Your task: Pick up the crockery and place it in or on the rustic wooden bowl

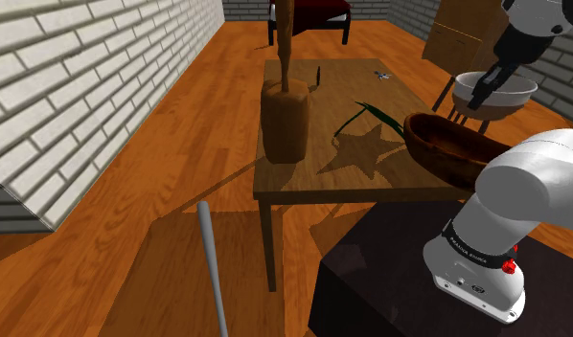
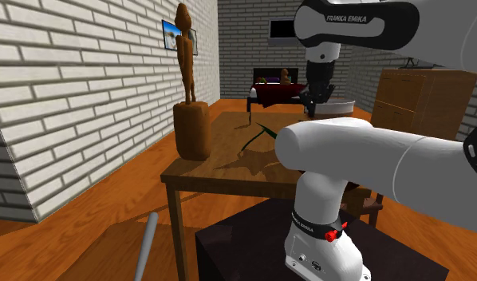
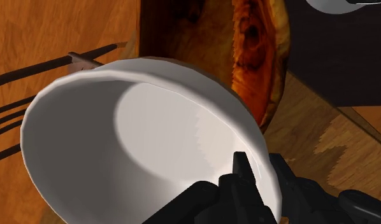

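My gripper [image 1: 483, 92] is shut on the rim of a white bowl [image 1: 495, 89] and holds it in the air. The bowl hangs above and just beyond the dark brown wooden bowl [image 1: 451, 147], which lies at the edge of the table [image 1: 309, 184] on the shoulder view's right. In the wrist view the white bowl [image 3: 138, 146] is tilted, its rim clasped between the black fingers [image 3: 245, 173] of the gripper [image 3: 265, 175]. The wooden bowl's [image 3: 254, 48] orange-brown hollow lies beyond it. From the second exterior view the gripper [image 2: 314, 100] and white bowl [image 2: 334, 104] hang over the table's far side.
A tall wooden statue on a block [image 1: 286, 113] stands at the table's left in the shoulder view. A green leaf [image 1: 373, 111] and a star shape [image 1: 361, 151] lie mid-table. A chair [image 1: 309, 17] and a wooden cabinet [image 1: 463, 38] stand behind. A grey pole [image 1: 214, 273] leans below.
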Controlling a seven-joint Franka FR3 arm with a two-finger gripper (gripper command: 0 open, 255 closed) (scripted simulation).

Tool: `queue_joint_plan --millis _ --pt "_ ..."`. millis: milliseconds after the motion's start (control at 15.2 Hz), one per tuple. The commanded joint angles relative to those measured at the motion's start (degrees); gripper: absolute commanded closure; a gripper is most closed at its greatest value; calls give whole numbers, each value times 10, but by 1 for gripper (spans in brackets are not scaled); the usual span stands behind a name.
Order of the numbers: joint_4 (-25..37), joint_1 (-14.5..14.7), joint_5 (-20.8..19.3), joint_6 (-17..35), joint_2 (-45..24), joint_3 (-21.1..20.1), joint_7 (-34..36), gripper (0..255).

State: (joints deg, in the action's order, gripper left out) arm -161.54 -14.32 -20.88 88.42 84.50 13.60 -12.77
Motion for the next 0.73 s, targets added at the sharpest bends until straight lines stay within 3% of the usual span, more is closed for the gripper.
queue_joint_plan --millis 0,660 --pt "-19 -4 -5 8 12 5 0 255" --pt "-79 -19 -23 33 46 25 0 255"
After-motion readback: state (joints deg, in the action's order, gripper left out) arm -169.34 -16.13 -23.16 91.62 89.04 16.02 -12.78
